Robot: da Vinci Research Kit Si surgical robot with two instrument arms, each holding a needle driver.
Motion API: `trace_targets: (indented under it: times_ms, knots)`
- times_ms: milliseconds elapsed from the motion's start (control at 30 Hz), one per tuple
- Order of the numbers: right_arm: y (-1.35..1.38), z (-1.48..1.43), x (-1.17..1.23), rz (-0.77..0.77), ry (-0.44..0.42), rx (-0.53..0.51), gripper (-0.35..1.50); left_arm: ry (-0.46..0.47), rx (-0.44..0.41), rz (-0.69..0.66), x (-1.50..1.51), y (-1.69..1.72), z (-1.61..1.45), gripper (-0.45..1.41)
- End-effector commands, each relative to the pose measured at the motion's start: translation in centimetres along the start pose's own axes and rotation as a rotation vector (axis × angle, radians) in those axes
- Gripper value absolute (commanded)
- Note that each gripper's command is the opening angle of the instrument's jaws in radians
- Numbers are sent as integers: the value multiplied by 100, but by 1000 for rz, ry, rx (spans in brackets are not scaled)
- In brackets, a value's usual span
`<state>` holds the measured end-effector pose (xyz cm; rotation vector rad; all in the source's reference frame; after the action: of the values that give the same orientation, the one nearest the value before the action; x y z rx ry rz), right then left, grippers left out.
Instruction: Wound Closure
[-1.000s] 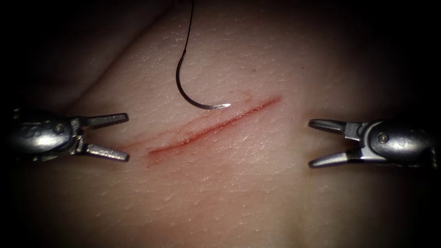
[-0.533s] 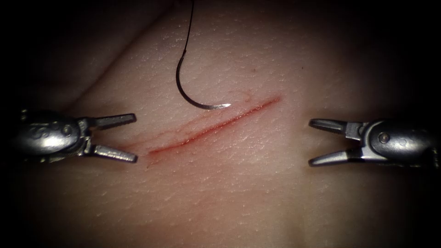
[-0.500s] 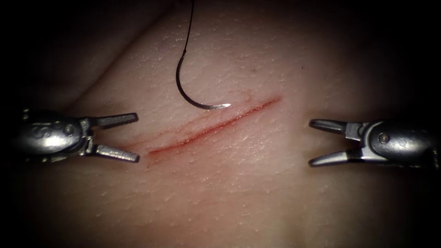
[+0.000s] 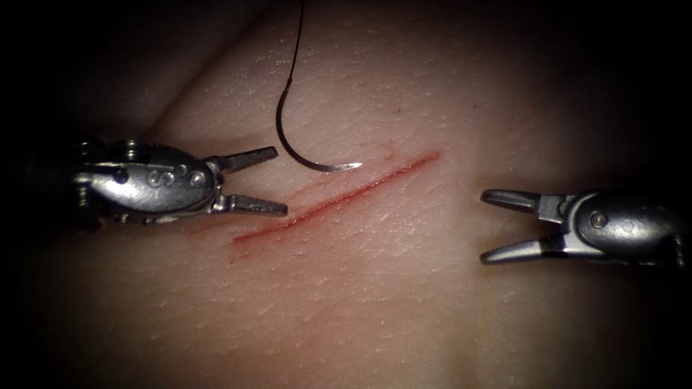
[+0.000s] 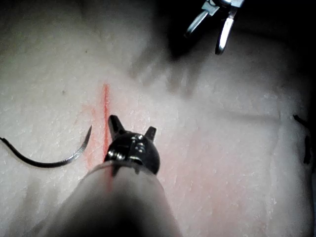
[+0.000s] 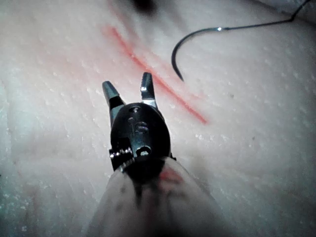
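I see my left steel claw [image 4: 277,180] spread and holding nothing, just left of the thin red cut [image 4: 339,196] in the pale pork tissue [image 4: 404,302]. My right steel claw [image 4: 484,227] is spread too, empty, well right of the cut. The curved steel needle [image 4: 292,148] lies loose on the tissue just beyond the cut, tip beside it; its dark thread [image 4: 297,43] runs away into shadow, its far end cut off.

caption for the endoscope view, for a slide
Both tools, left and right, open and empty; needle lying free on tissue beside the cut.
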<state>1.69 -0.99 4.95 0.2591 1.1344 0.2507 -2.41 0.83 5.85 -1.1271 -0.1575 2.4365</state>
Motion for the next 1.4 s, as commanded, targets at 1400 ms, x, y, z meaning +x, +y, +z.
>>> trace_targets:
  times_ms: [1400]
  knots:
    - [-9, 13, 0, 2, 0, -2, 68, -381, -12, 146, -60, -39, 140, 48]
